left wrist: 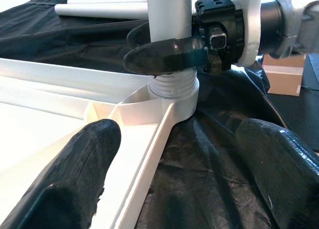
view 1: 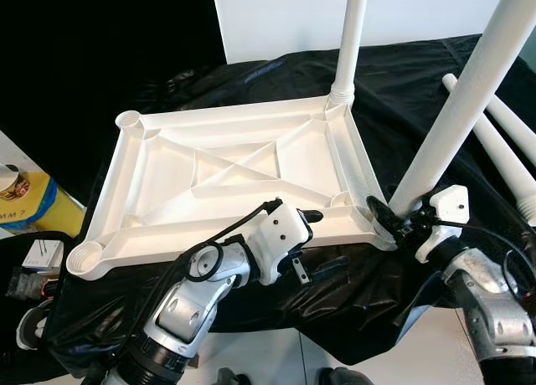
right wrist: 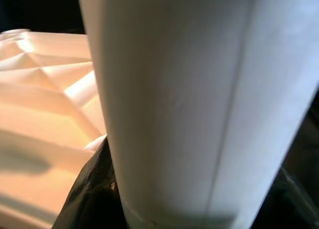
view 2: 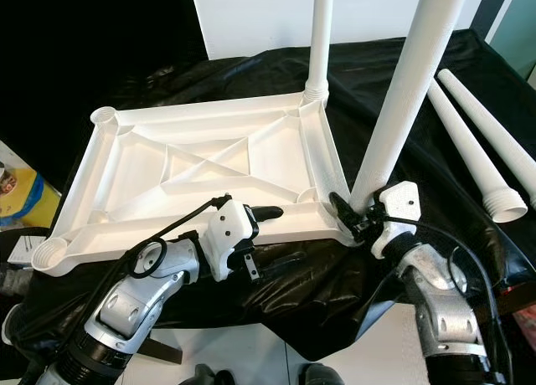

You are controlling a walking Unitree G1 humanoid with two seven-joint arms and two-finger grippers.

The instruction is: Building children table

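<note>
Left gripper point(view 1: 311, 219) sat at 6 o'clock, fingers point(left wrist: 75, 179) spread wide, straddling the near rim of the upside-down white tabletop point(view 1: 226, 163) on black cloth point(view 1: 402, 75). Right gripper point(view 1: 383, 213), at 4 o'clock, was clamped on a white leg point(view 1: 465, 100) seated in the near-right corner socket. Another leg point(view 1: 352, 38) stood at 1 o'clock; two spare legs point(view 2: 473, 142) lay at 3 o'clock.
</note>
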